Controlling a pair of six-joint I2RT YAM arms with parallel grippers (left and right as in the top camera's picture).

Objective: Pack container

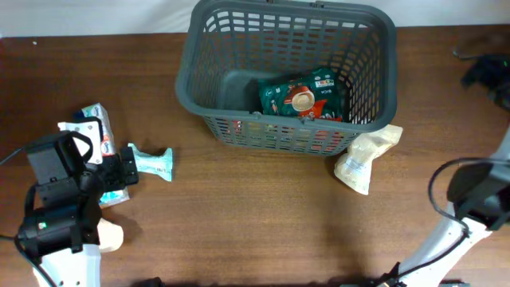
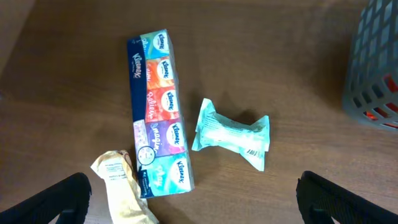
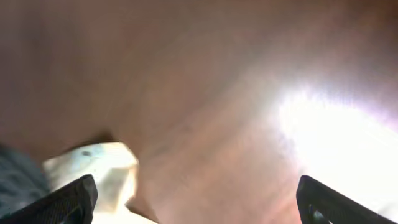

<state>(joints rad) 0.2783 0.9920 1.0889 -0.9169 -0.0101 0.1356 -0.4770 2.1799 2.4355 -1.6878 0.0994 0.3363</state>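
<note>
The container (image 1: 271, 134) stands open side up at the middle of the counter's (image 1: 263, 215) far edge, its long axis running along that edge. A green packet (image 1: 303, 97) lies inside it. A cream pouch (image 1: 365, 158) leans against its near right corner. Near the left edge lie a tissue multipack (image 2: 158, 112), a teal packet (image 2: 230, 134) just beside it and a beige packet (image 2: 121, 186) touching the multipack's end. The left gripper (image 2: 193, 196) hangs above these, fingers wide apart. The right gripper (image 3: 199, 202), near the right edge, is also spread and holds nothing.
</note>
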